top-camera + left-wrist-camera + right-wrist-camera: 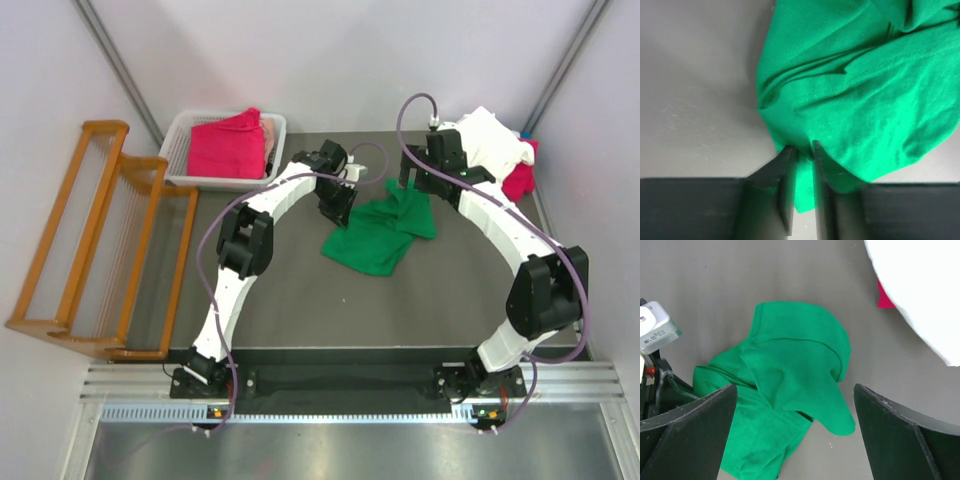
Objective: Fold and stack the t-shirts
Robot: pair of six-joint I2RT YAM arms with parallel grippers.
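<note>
Left claw (802,147) narrow, right claw (795,387) wide.

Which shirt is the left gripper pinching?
The green shirt, mid-table: its edge sits between the left gripper fingers. The white shirt and the red shirt in the basket lie apart from it.

Bare table (300,300) lies open from 5 to 9 o'clock of the green t-shirt (380,238), with room for either arm to pass. At 10 o'clock the left gripper (338,210) blocks the shirt's edge, its fingers pinched on a fold. At 12 o'clock the right gripper (412,185) hangs over the cloth, fingers spread wide. At 2 o'clock the white t-shirt (495,140) and a crimson t-shirt (522,182) fill the far corner. Farther off at 10 o'clock stands the white basket (176,148), with the orange rack (100,240) beyond the table's side at 9
</note>
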